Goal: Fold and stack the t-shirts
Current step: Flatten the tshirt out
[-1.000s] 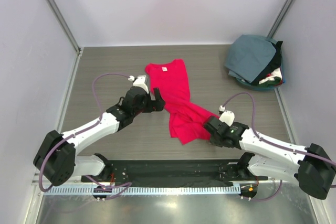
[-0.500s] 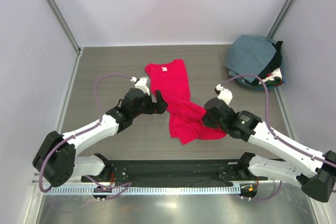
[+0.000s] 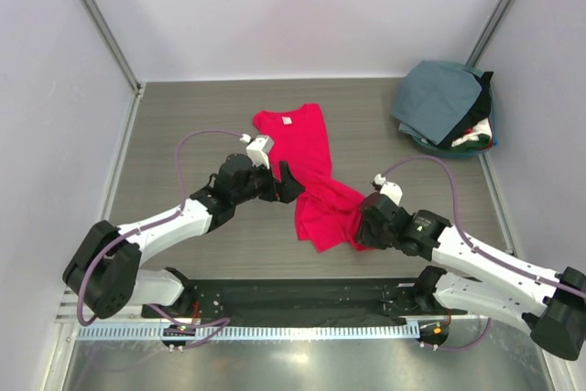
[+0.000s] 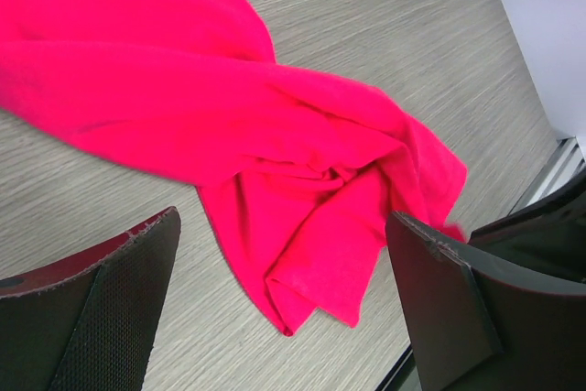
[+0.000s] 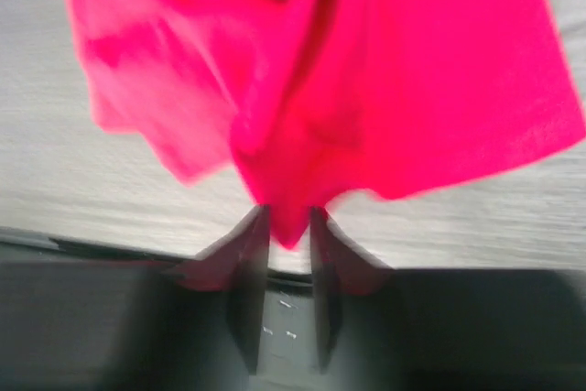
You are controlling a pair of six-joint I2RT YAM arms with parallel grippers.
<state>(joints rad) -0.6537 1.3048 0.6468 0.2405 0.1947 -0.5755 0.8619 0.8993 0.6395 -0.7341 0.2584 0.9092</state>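
**Right tool dips back to the crumpled hem**

Top view: the red t-shirt [image 3: 307, 139] lies on the tabletop [image 3: 183, 125], collar at 12 o'clock, hem bunched at 5. The right tool [image 3: 364, 222] rose and has dropped back there. The left tool [image 3: 286, 182] has crept in from 9.

Left wrist: jaws wide apart over the folds.

Right wrist: jaws nearly together around a hem corner; blur hides any grip.

Flattening is still to do.

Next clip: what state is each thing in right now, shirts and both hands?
Bright red cloth t-shirt: on the table, collar end flat, lower half bunched.
Slate grey-blue t-shirt: crumpled, topping the other shirts in the far right corner.
Left hand: wide open, empty, beside the red shirt's middle.
Right hand: fingers nearly together, red cloth corner between the tips; grip unclear.
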